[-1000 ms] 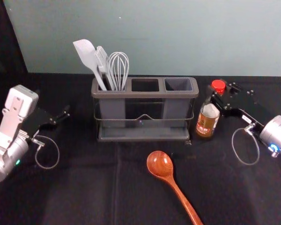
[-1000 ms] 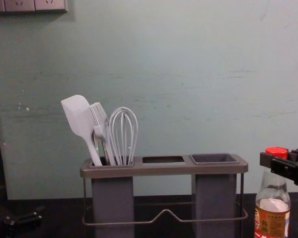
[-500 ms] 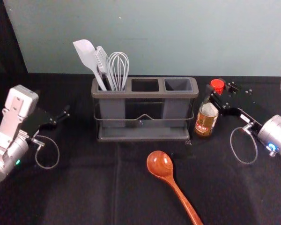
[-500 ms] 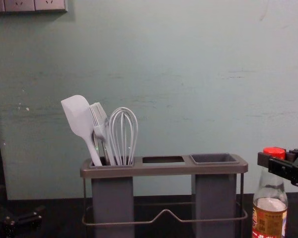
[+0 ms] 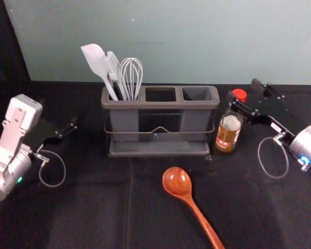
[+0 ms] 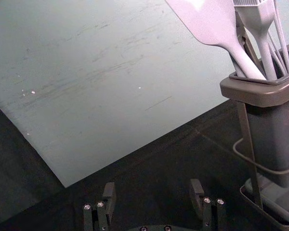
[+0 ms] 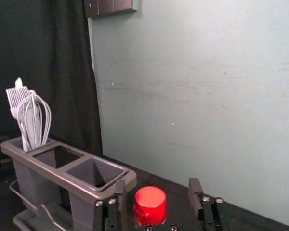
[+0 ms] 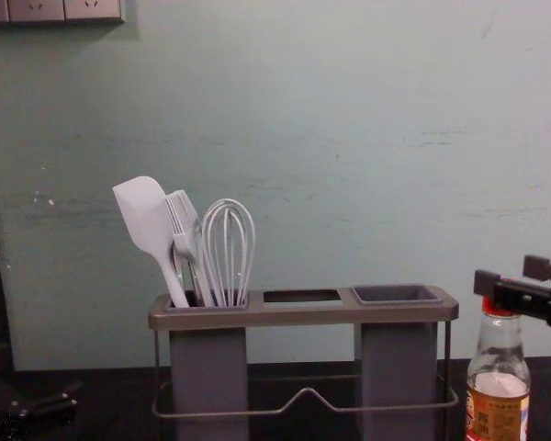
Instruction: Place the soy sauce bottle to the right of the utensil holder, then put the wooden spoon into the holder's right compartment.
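Room on the worktop (image 5: 98, 207) between left gripper (image 5: 67, 124) and wooden spoon (image 5: 188, 198); utensil holder (image 5: 160, 105) bars the middle toward the far edge, soy sauce bottle (image 5: 228, 134) and right gripper (image 5: 243, 91) crowd its right

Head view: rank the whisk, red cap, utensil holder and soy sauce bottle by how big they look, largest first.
1. Utensil holder
2. Soy sauce bottle
3. Whisk
4. Red cap

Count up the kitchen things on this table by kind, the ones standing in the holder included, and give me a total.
Spatula: 1
Brush: 1
Whisk: 1
Wooden spoon: 1
Soy sauce bottle: 1
Utensil holder: 1
Total: 6
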Controlling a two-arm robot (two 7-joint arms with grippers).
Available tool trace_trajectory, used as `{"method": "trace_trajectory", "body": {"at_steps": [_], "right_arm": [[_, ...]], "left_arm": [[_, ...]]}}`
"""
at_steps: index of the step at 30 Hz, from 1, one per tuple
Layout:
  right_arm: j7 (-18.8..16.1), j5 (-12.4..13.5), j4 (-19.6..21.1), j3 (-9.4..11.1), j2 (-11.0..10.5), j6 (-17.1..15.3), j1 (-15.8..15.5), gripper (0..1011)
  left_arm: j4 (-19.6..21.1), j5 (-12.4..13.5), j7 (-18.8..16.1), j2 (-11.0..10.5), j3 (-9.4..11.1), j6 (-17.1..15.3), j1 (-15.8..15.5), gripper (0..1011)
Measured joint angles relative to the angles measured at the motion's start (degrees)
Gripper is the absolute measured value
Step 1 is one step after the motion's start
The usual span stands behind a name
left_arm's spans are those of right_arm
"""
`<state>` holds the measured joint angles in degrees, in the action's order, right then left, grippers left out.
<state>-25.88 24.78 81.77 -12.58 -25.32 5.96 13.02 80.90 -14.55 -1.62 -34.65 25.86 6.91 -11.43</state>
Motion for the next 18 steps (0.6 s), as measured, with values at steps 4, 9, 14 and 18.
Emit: {"method": "trace_trajectory", "body": {"at_steps": [4, 9, 14, 18], "right_arm": [[0.2, 0.2, 1.2, 0.6, -0.3, 0.1, -0.6, 931], [1.1, 0.2, 3.7, 1.6, -0.8, 0.3, -2.2, 1004], [2.0, -0.1, 7.4, 2.3, -1.3, 0.5, -5.0, 1004], [2.8, -0.9, 10.5, 2.7, -1.6, 1.0, -7.9, 1004]], "left_arm": [[0.0, 0.0, 0.0, 0.0, 0.0, 0.0, 0.0, 1005], [0.0, 0.0, 0.0, 0.0, 0.0, 0.0, 0.0, 1005], [0.0, 0.0, 0.0, 0.0, 0.0, 0.0, 0.0, 1005], [0.0, 0.0, 0.0, 0.0, 0.0, 0.0, 0.0, 1005]]}}
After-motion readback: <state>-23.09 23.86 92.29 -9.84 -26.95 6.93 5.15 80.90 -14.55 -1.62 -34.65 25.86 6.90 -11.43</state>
